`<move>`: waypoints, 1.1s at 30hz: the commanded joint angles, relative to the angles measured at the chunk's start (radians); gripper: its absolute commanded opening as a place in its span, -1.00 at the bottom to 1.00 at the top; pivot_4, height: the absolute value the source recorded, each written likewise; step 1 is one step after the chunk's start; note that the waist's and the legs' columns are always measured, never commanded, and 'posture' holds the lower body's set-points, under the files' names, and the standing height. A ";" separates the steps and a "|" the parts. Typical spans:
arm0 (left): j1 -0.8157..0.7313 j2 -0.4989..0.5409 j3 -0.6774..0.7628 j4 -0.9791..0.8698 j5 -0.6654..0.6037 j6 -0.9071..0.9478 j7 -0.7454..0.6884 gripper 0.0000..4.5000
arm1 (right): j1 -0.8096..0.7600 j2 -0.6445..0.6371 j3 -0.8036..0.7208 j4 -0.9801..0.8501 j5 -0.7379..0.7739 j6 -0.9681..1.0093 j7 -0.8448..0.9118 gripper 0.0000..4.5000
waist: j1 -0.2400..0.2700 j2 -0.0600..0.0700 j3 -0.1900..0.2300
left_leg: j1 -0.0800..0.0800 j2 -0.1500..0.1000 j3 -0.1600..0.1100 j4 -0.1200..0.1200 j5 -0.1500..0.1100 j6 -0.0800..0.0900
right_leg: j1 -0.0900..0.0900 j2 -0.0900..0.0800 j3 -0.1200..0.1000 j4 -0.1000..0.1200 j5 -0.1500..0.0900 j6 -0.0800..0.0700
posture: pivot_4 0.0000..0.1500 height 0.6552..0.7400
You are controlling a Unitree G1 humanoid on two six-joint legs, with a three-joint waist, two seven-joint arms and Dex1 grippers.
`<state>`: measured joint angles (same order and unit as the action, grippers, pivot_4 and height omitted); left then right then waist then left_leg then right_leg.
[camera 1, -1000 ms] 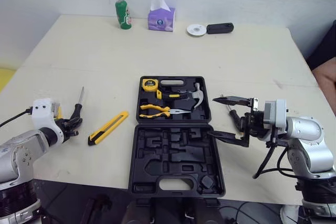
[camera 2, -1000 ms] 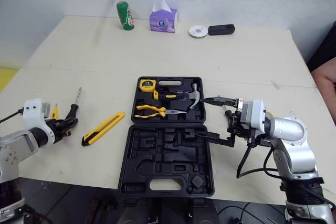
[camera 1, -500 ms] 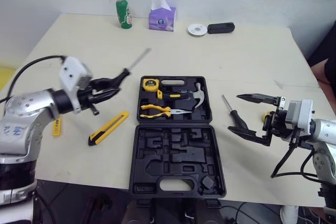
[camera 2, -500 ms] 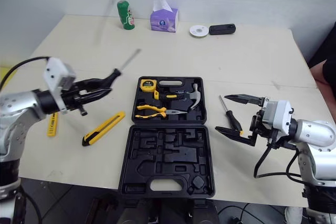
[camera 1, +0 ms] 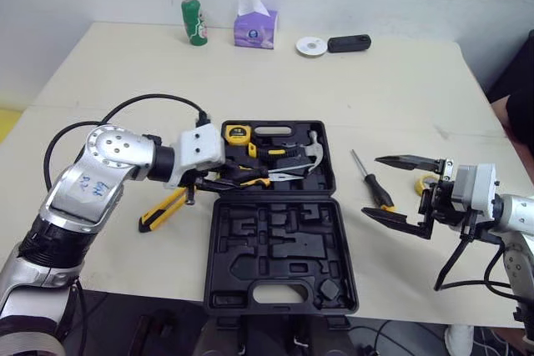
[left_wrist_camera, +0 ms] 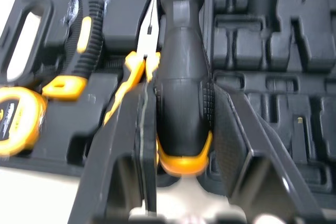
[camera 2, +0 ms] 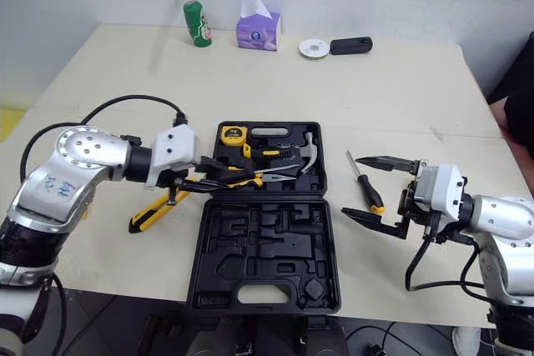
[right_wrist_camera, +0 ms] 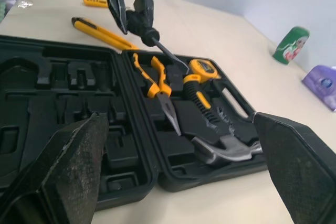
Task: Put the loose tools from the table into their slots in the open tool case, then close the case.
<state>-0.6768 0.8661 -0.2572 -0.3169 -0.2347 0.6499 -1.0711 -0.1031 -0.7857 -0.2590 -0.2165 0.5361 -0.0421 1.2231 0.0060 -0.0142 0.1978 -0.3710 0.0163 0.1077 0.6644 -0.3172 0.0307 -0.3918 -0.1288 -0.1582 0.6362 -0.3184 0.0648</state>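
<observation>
The black tool case (camera 1: 219, 243) lies open in the middle of the table. Its far half holds a tape measure (camera 1: 238, 132), yellow-handled pliers (right_wrist_camera: 157, 82) and a hammer (camera 1: 313, 149); the near half has bare slots. My left gripper (camera 1: 215, 179) is shut on a black screwdriver (left_wrist_camera: 181, 103) with a yellow end, low over the pliers at the far half's left side. A second screwdriver (camera 1: 369, 179) lies on the table right of the case, below the wide-open fingers of my right gripper (camera 2: 350, 186). A yellow utility knife (camera 1: 163, 208) lies left of the case, under my left forearm.
At the table's far edge stand a green can (camera 1: 193, 21), a purple tissue box (camera 1: 254, 29), a white disc (camera 1: 311, 46) and a black device (camera 1: 349, 42). A small yellow bar (right_wrist_camera: 97, 1) lies on the table beyond the knife. A person's sleeve (camera 1: 519, 81) shows at the right edge.
My left arm has swung right and down, carrying the screwdriver from the air left of the case to just over the pliers. The right gripper has hardly moved.
</observation>
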 commanded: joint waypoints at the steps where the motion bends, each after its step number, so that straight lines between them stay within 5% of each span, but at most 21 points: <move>1: -0.007 0.058 -0.088 -0.122 0.014 0.135 -0.047 -0.53 | 0.006 -0.007 -0.003 -0.043 -0.004 -0.006 -0.013 1.00 | -0.001 0.000 0.000 | 0.000 0.000 0.000 0.000 0.000 0.000 | 0.000 0.000 0.000 0.000 0.000 0.000 | 1.00 1.00; 12: -0.038 0.053 -0.222 -0.134 0.177 0.141 -0.008 -0.53 | 0.007 0.001 0.046 -0.050 -0.006 0.003 -0.017 1.00 | 0.008 0.000 0.001 | 0.000 0.000 -0.001 0.001 0.001 0.000 | 0.000 0.000 0.000 -0.001 0.000 0.000 | 1.00 1.00; 33: -0.053 -0.018 -0.258 -0.112 0.253 0.127 0.002 -0.53 | 0.018 0.024 0.105 -0.055 -0.039 -0.008 -0.045 1.00 | 0.019 0.000 0.001 | -0.001 0.000 -0.001 0.002 0.001 0.001 | 0.000 0.000 0.000 0.000 0.000 0.000 | 1.00 1.00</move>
<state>-0.7236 0.8393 -0.5133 -0.4194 -0.0053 0.7984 -1.0692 -0.0926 -0.7686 -0.1507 -0.2341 0.4936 -0.0396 1.1837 0.0247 -0.0143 0.1983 -0.3718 0.0160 0.1065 0.6664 -0.3166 0.0319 -0.3915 -0.1288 -0.1585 0.6364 -0.3183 0.0649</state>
